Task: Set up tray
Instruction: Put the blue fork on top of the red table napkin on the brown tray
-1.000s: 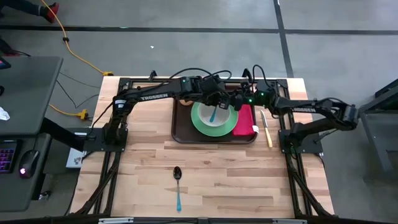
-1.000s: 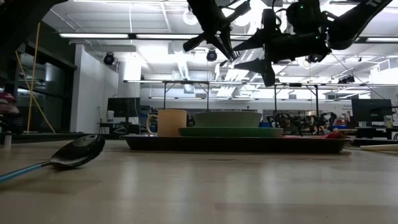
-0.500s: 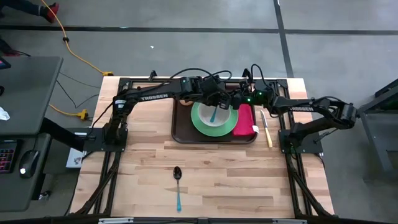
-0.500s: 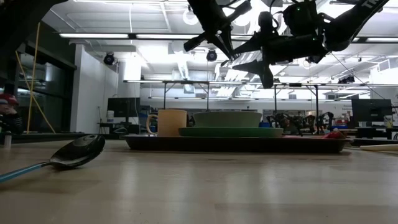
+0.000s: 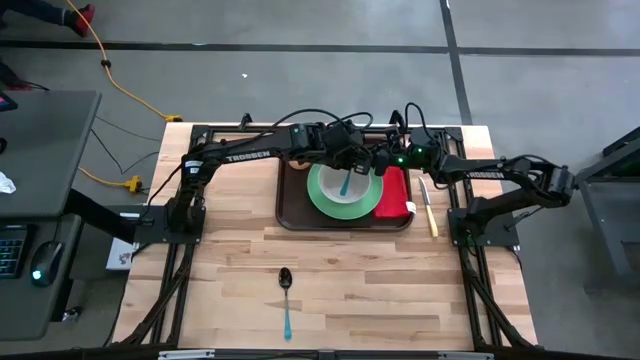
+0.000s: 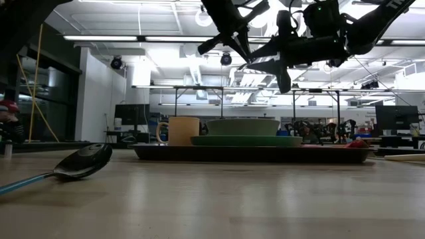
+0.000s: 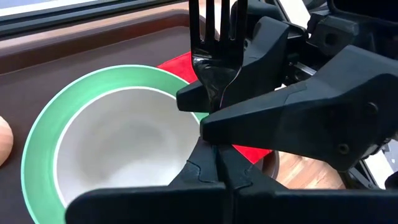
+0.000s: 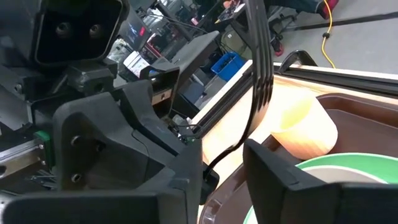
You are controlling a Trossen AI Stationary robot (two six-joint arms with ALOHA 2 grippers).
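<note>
The dark brown tray [image 5: 292,205] lies at the table's far middle. It carries a green plate [image 5: 322,205], a white bowl [image 7: 124,149], a tan cup [image 8: 305,127] and a red napkin [image 5: 395,190]. A black fork [image 7: 214,37] hangs in the air above the bowl's right side. My left gripper [image 7: 219,168] is shut on the fork. My right gripper [image 8: 224,180] comes level from the right. Its fingers stand open on either side of the fork's neck [image 8: 249,118], and no touch shows. My left gripper pinches the fork's handle between its two shut fingers [image 7: 205,180], slanting down from the table's left. One of the right gripper's fingers hides the exact spot. The fork sticks out past the fingertips, tines [image 7: 214,18] away from the gripper, lifted clear of the tray.
The bowl is empty. A knife [image 5: 428,205] lies on the wood right of the tray. A black spoon with a blue handle [image 5: 286,295] lies in the table's near middle, with bare wood around it.
My right gripper's fingers have drawn closer together around the fork's neck. Both arms have kept their places, and the fork has stayed where it was.
</note>
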